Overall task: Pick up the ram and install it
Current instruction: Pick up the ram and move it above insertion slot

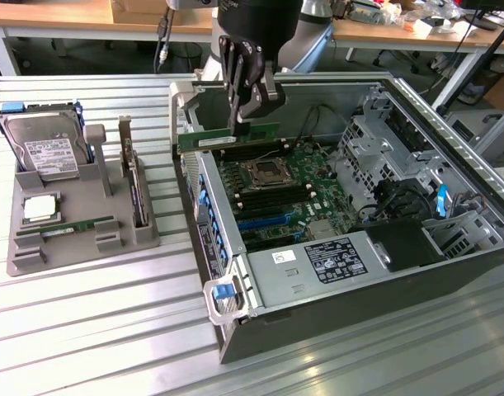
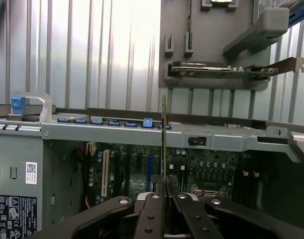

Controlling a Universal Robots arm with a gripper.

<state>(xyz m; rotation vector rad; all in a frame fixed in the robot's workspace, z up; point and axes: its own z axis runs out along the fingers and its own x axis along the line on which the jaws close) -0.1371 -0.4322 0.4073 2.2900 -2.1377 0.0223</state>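
Your tool [image 1: 245,111] is clamped shut on the ram [image 1: 223,137], holding it on edge just over the slots [image 1: 247,151] beside the CPU socket [image 1: 262,172] in the case [image 1: 449,148]. You're on the install step. I'd judge it calls for squaring the stick along one slot, then a straight, even press.

Case [image 1: 342,318] open on top: clear drop to motherboard [image 1: 276,177]. Far wall close behind gripper [image 1: 242,122] clamping ram [image 1: 206,140]. Drive cage [image 1: 383,140], cables [image 1: 392,202] crowd exterior view's right. Power supply [image 1: 317,264] blocks near end. Tray [image 1: 78,235] well apart, exterior view's left; bare table [image 1: 87,330] between.
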